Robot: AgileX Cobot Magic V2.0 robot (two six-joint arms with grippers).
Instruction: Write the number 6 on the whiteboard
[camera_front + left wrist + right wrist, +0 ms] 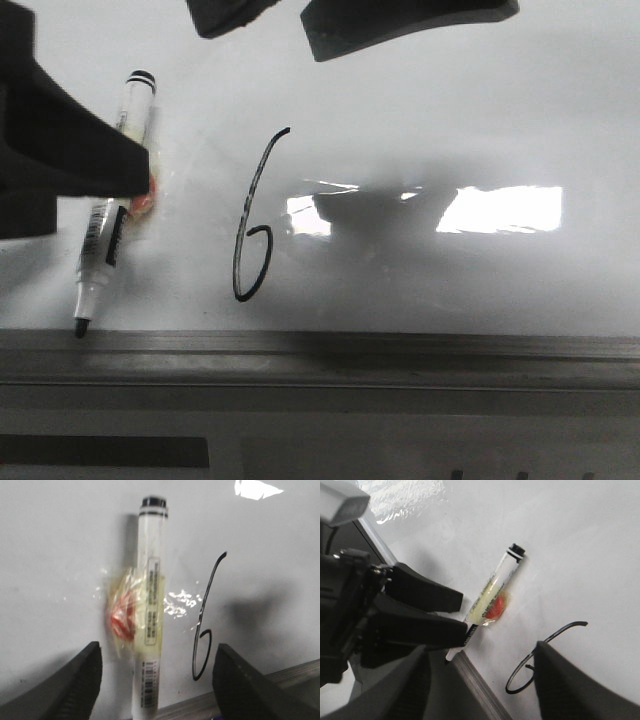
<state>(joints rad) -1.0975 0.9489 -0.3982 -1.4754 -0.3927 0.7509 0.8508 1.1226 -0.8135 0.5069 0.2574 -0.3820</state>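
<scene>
A: How's the light?

B: Flat and greyish. On the whiteboard (520,110), front view, two blown-out glare patches sit at about three o'clock from the number 6 (254,222), with a broad soft shadow between and beneath them.

A: Sharpness?

B: Front view is soft; the dark shapes at twelve o'clock are out of focus. The left wrist view is blurred, the marker (151,605) smeared, with sparkle on its tape and glare at one o'clock. The right wrist view shows glare at eleven o'clock.

Three close views share the whiteboard (450,120), wrist pictures somewhat blurred.
</scene>
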